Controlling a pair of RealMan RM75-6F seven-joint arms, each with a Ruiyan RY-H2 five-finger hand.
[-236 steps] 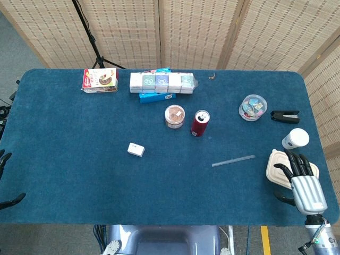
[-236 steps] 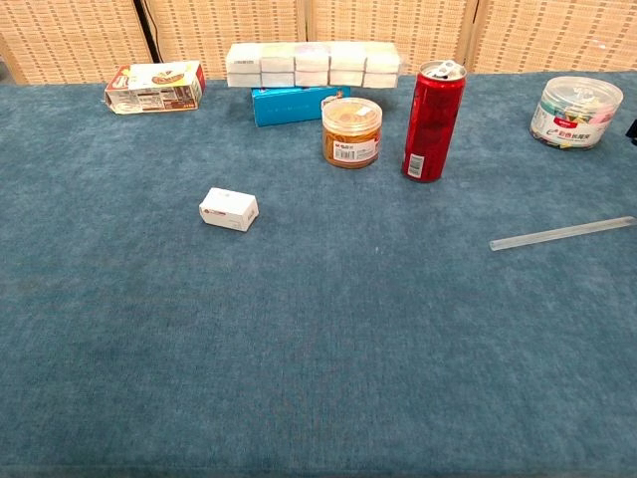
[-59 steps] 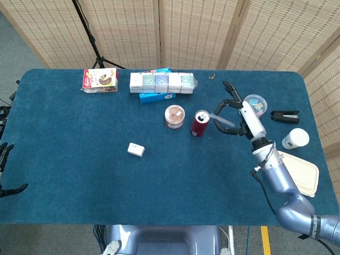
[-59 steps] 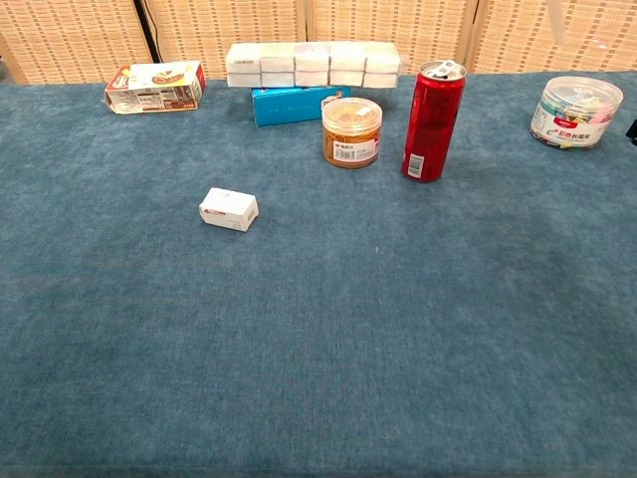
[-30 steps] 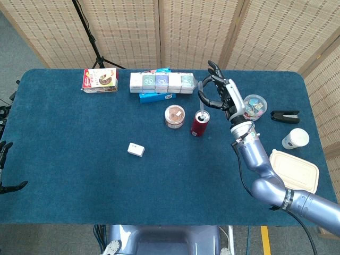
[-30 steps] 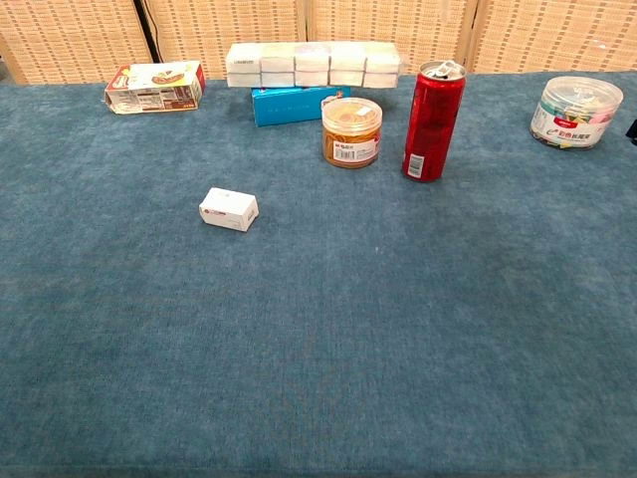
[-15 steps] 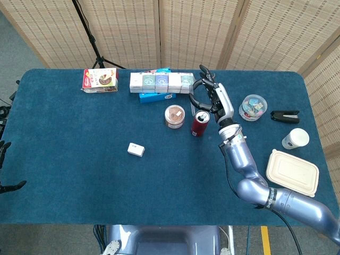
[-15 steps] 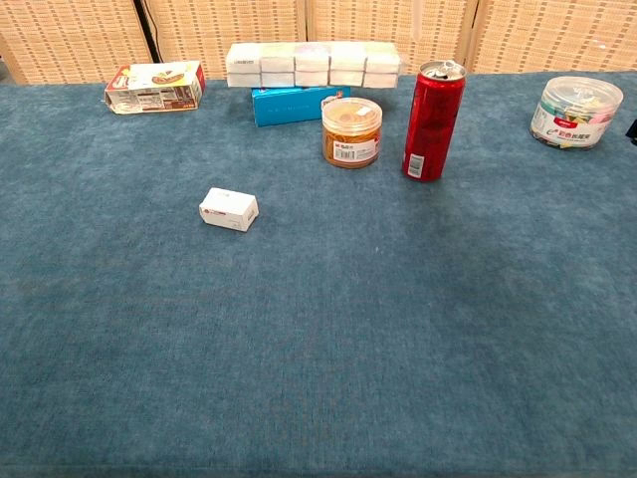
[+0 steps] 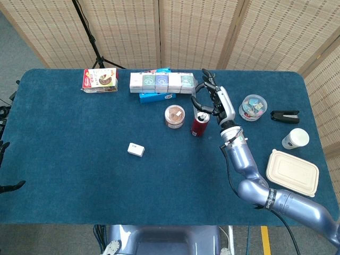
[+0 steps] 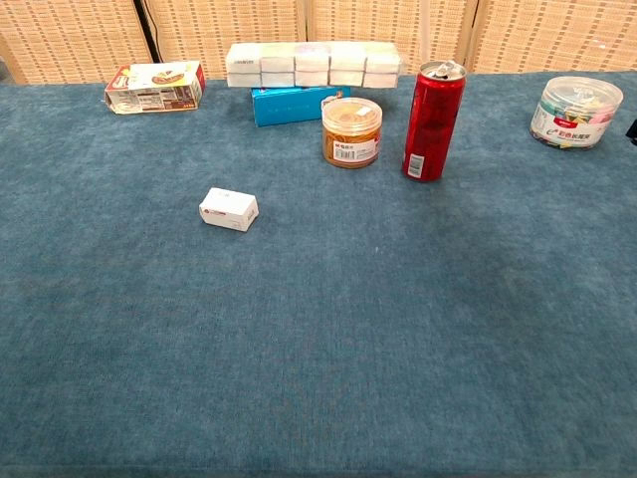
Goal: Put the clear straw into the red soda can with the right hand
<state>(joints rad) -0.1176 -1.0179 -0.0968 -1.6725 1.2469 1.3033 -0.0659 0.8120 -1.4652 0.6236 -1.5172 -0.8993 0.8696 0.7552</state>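
The red soda can [image 9: 198,126] stands upright near the table's middle, its open top showing; in the chest view the can [image 10: 431,124] is at the back right. My right hand [image 9: 213,101] hovers just above and behind the can's top, fingers curled, pinching the clear straw [image 9: 202,109]. The straw hangs roughly upright over the can's mouth. In the chest view the straw [image 10: 424,35] is a faint streak coming down toward the can's rim; whether its tip is inside I cannot tell. Only the fingertips of my left hand [image 9: 10,186] show, at the table's left edge, spread and holding nothing.
A jar [image 9: 174,116] stands just left of the can. Behind it lie a row of small boxes [image 9: 162,82] and a snack box [image 9: 100,79]. A small white box [image 9: 136,150] lies front left. A clear tub [image 9: 252,107], white cup [image 9: 295,138] and food container [image 9: 292,172] sit at the right.
My right hand picked the straw up from the table at the right, carried it left and turned it upright. In the last half second it settled slightly lower over the can.
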